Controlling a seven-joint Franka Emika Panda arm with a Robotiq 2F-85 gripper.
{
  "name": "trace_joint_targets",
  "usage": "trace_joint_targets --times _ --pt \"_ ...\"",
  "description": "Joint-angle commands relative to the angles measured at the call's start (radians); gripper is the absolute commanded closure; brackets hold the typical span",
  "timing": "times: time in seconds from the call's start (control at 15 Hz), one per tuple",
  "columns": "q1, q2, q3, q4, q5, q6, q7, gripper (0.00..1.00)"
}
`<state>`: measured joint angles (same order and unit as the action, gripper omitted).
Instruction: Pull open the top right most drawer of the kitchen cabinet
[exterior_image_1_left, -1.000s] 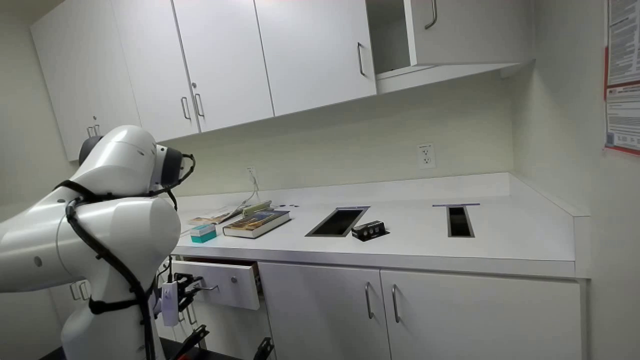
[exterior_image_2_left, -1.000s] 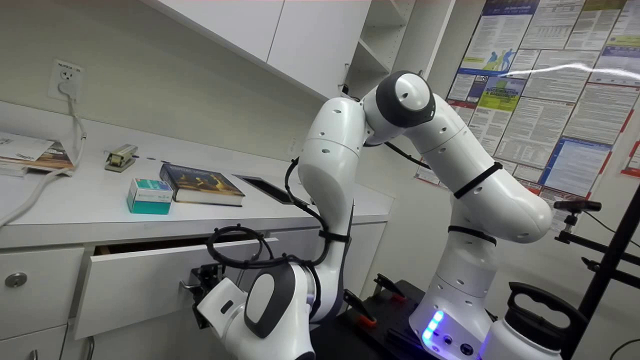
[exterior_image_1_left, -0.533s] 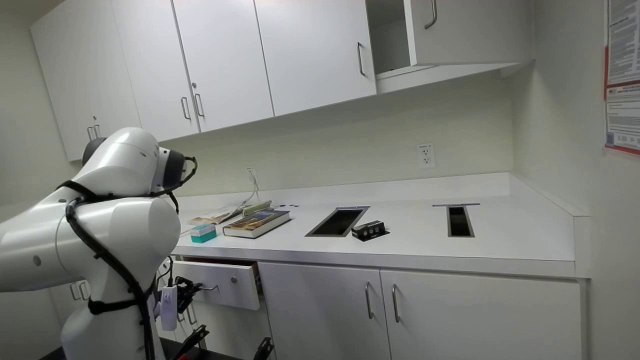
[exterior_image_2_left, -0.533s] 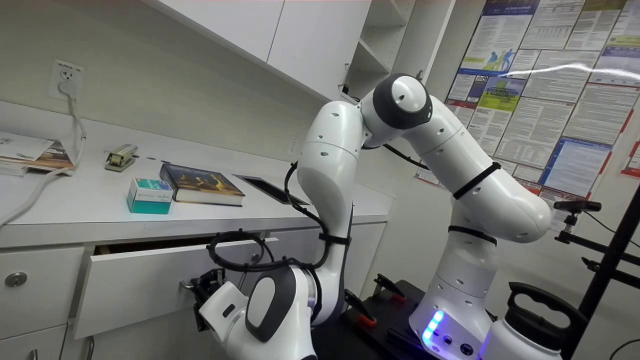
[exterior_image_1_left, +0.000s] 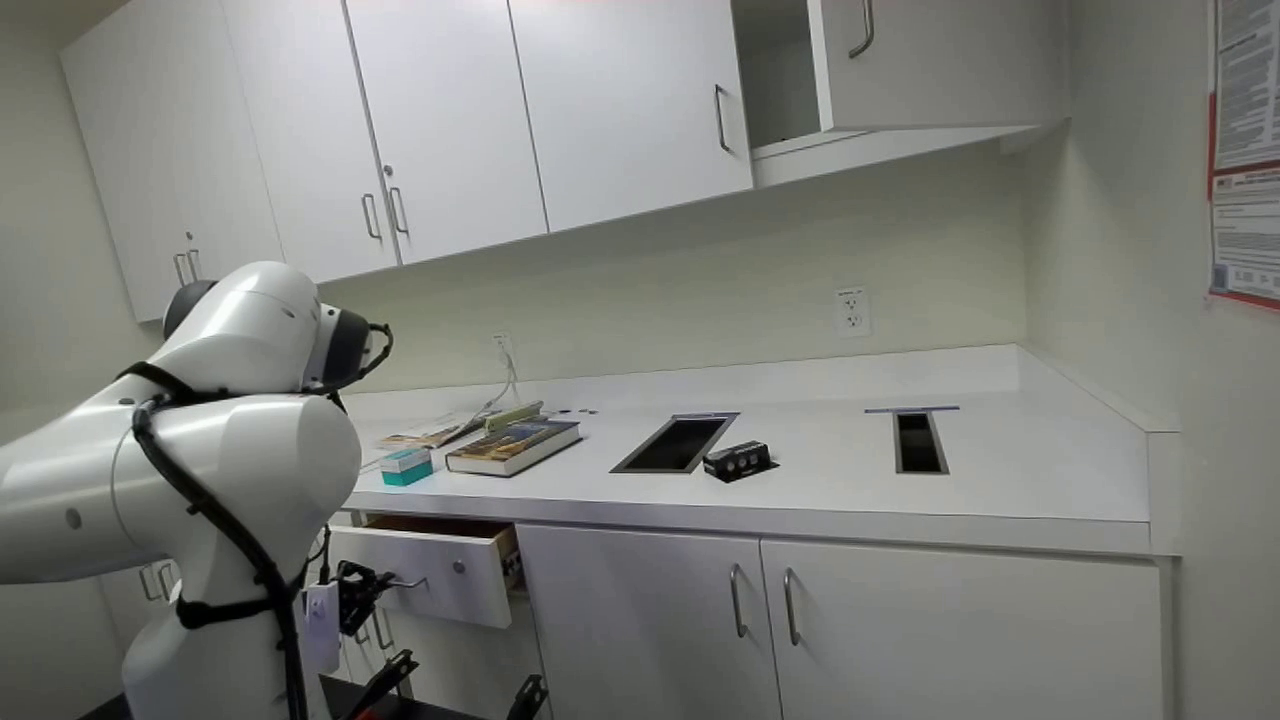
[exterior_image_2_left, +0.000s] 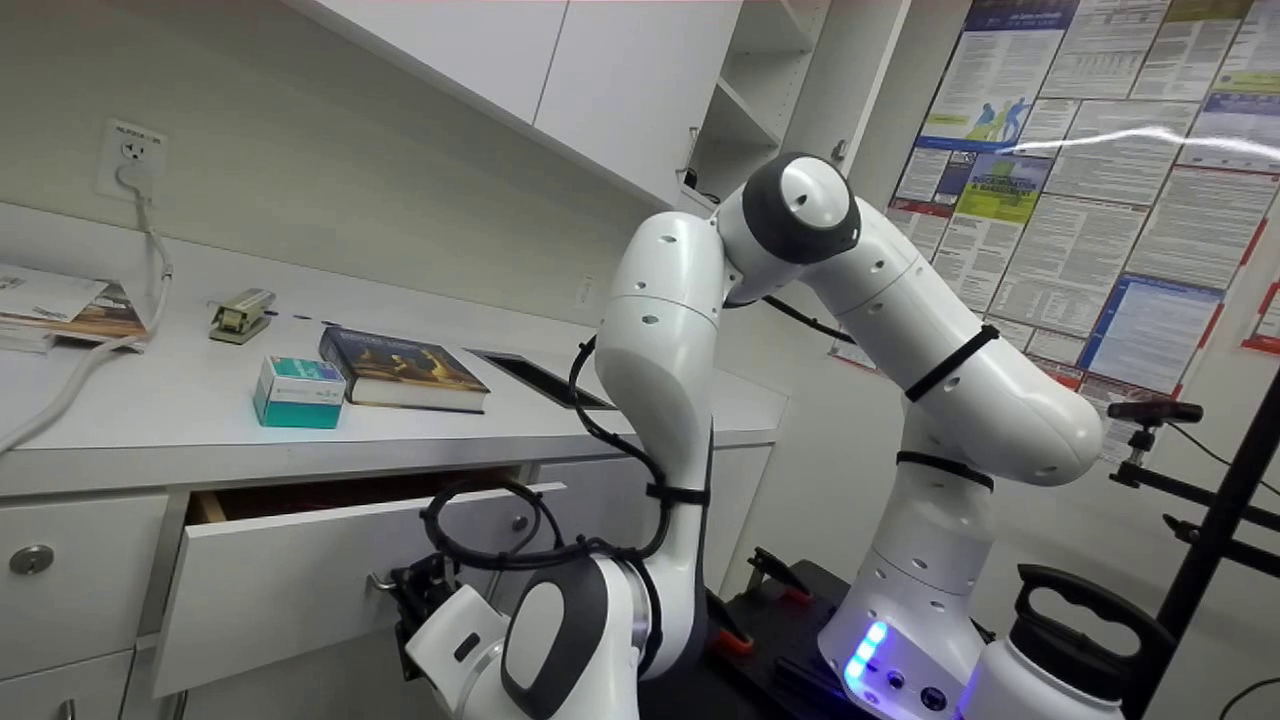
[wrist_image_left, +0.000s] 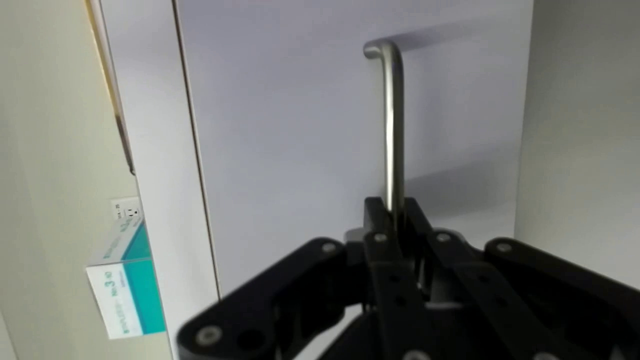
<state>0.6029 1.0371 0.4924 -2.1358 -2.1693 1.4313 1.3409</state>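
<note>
Black and jointed, the end effector (wrist_image_left: 395, 215) is pinched tight on the thin silver bar handle (wrist_image_left: 393, 125); a sideways tug might make it slip. Behind that, the wide, flat white drawer (exterior_image_2_left: 295, 585) sits partly out of the long white kitchen cabinet (exterior_image_1_left: 640, 620), and pulling it crooked could make it stick.

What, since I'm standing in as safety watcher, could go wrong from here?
The smooth, round bar handle might slip between the jaws closed on it. In an exterior view, the black cable loop overlaps the front of the partly open drawer and might snag on its top edge; the clearance is hard to judge.
</note>
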Motion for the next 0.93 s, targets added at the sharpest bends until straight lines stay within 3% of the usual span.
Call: trace_joint_targets --times 0.0,0.87 --pt "0.019 0.042 0.048 -0.004 0.045 -0.065 0.065 0.97" --pt "0.13 0.15 0.127 0.041 0.177 -0.208 0.058 0.97"
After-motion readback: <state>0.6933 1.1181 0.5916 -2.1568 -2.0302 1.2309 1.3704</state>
